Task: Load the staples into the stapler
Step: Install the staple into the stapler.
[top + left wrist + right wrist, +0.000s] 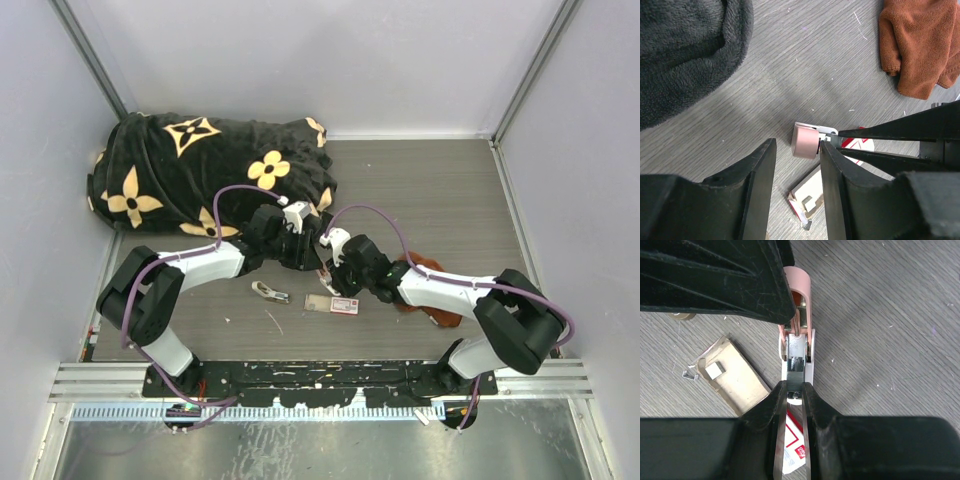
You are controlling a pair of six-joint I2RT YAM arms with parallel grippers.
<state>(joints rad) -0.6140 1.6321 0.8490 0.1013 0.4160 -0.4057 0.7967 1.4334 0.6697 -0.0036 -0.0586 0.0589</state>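
The small stapler [799, 325] is held open above the table, pink lid [805, 141] raised and metal channel showing above the white base. My right gripper [795, 385] is shut on the near end of the stapler. My left gripper [798, 144] is open, and one finger [715, 275] lies against the pink lid. The white box with the red label [792, 442] lies under my right fingers, its tan tray [735, 377] beside it. In the top view both grippers [308, 255] [337, 268] meet over the stapler [324, 273], next to the box [343, 305].
A rust-brown cloth [920, 45] lies under my right arm [425, 290]. A black blanket with yellow flowers [200, 170] fills the back left. A small pale object [270, 292] lies left of the box. A few loose staples [687, 374] lie by the tray.
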